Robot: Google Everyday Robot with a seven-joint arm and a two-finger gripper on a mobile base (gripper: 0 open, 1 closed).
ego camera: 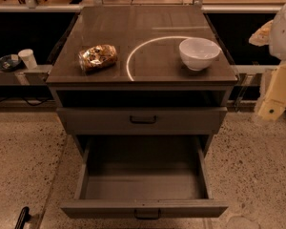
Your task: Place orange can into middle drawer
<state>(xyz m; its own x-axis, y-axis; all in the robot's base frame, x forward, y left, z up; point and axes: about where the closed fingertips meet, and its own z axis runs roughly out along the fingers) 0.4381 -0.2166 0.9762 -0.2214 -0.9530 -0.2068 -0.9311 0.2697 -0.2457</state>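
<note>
The orange can (pixel 97 57) lies on its side on the left part of the cabinet top (pixel 143 27). The middle drawer (pixel 143 187) is the lower of the two handled fronts. It is pulled out toward me and its inside is bare. The drawer front above it (pixel 143 119) is closed. My gripper (pixel 271 109) hangs at the right edge of the view, beside the cabinet's right side, well away from the can and holding nothing that I can see.
A white bowl (pixel 199 53) stands upright on the right part of the cabinet top. A dark open recess sits just under the top. A white cup (pixel 27 58) and a dark dish are on a low shelf at the left. The floor is speckled.
</note>
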